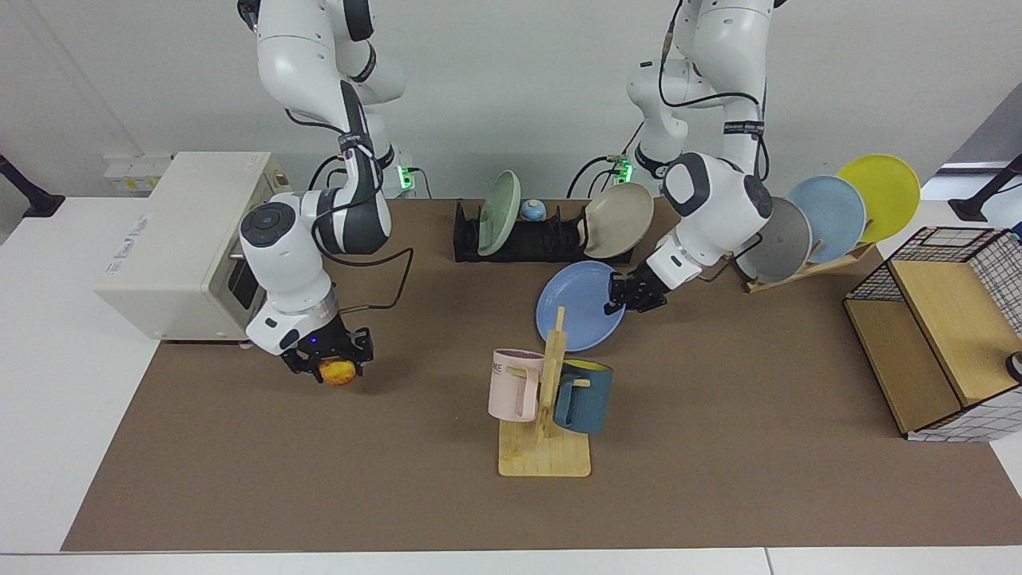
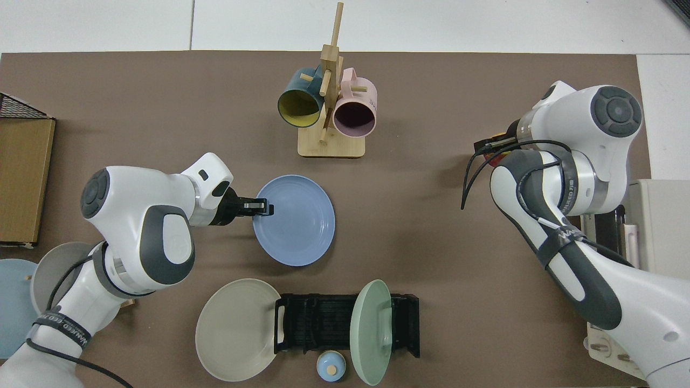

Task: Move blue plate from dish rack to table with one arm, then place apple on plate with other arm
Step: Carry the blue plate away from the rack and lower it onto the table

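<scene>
Blue plate (image 1: pixel 576 306) – round, shallow, matte – pinched at its rim by left pincer (image 1: pixel 633 293), low over the brown-matted bench (image 1: pixel 718 447), clear of the slotted black dish rack (image 1: pixel 527 239). Right pincer (image 1: pixel 327 355) clamps 1 small red-yellow apple (image 1: pixel 338 372).

- The left gripper (image 1: pixel 631 294) (image 2: pixel 257 207) was clamped on the blue plate's (image 1: pixel 576 307) (image 2: pixel 296 221) rim, the left arm bent low and reaching toward the mug stand (image 1: pixel 547 415).
- The right gripper (image 1: pixel 331 359), far from that stand on its pink-mug side, pointed downward and gripped the apple (image 1: pixel 338 372), forearm near vertical.
</scene>
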Controlling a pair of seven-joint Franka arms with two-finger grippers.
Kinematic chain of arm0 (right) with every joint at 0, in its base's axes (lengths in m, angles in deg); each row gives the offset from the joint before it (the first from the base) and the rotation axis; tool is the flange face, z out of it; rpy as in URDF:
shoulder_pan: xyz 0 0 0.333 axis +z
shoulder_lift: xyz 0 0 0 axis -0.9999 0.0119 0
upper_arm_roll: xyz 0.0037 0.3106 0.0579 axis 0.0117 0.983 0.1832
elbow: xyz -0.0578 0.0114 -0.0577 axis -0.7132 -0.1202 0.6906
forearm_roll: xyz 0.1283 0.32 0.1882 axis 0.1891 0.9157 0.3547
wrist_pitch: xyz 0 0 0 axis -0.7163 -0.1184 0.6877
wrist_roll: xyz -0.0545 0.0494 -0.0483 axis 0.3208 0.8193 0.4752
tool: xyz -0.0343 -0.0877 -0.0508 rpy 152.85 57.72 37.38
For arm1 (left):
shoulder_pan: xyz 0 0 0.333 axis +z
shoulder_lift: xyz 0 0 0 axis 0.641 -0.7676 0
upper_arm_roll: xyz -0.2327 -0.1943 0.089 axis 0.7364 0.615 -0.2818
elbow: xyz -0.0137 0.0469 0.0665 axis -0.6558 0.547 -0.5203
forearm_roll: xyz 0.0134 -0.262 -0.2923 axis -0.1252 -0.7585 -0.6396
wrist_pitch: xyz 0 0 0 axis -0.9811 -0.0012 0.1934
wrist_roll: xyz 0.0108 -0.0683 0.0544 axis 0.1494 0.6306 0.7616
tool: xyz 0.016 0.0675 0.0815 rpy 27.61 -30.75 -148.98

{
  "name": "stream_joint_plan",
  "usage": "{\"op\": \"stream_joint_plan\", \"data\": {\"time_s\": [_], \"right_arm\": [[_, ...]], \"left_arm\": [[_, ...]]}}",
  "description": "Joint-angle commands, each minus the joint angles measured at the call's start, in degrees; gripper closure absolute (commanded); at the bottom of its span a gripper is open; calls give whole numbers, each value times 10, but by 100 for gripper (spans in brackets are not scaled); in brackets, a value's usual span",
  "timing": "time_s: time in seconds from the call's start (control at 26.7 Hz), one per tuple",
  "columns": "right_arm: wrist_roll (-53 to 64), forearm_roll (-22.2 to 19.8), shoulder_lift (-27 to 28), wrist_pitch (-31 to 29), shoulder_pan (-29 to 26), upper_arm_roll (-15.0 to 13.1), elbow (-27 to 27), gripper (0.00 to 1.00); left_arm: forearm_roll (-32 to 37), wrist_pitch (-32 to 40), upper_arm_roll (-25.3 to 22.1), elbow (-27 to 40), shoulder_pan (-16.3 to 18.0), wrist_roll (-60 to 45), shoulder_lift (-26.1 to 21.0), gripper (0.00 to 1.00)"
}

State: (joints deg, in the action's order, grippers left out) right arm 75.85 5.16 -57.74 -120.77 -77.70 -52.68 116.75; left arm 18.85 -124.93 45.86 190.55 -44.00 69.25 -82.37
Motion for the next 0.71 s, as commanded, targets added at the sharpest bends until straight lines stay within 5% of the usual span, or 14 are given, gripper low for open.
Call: {"op": "stream_joint_plan", "data": {"time_s": [0.0,0.04,0.15,0.34,0.67], "right_arm": [[17,-2,-6,10,-5,1,3,100],[17,-2,-6,11,-5,1,3,100],[20,-2,-7,15,-7,-2,6,100],[47,-2,-12,30,-27,-3,8,100],[58,-2,-25,45,-30,-4,7,100]], "left_arm": [[-15,-16,19,-16,4,5,-7,100],[-13,-17,18,-16,2,5,-8,100],[-11,-30,19,-17,-3,1,-8,76],[-7,-39,19,-17,-16,-28,-7,57],[17,-37,23,-27,-21,-68,2,43]]}}
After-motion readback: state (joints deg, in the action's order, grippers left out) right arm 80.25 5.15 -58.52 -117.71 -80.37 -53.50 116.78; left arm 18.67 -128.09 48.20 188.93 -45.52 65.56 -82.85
